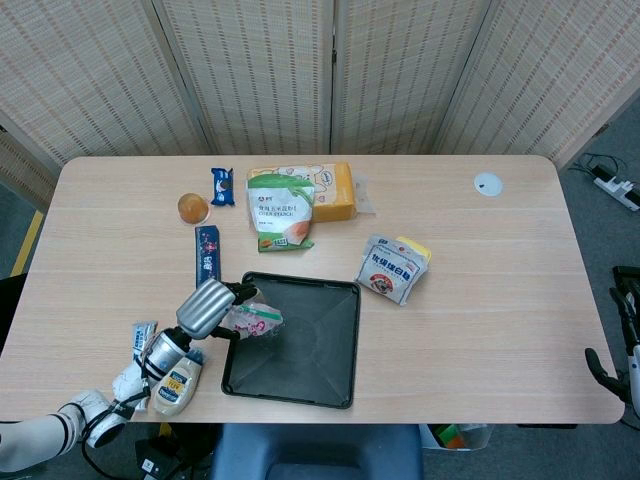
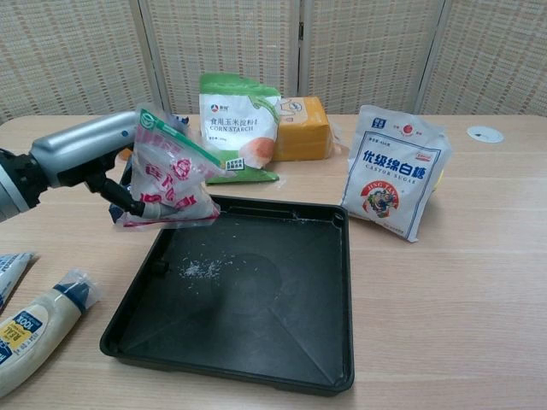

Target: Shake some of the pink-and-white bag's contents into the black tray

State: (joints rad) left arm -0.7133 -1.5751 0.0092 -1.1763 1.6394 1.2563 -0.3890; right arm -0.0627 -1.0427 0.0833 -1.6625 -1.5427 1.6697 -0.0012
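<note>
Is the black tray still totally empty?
No, a small scatter of white grains lies on the black tray floor near its left side.

A light wooden tabletop (image 1: 500,330) holds a black tray (image 1: 300,345) near the front edge, a corn starch bag (image 1: 280,210) toward the back, and a sugar bag (image 1: 392,268) right of centre.

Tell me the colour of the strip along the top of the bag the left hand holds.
Green, on the pink-and-white bag; clearest in the chest view.
</note>
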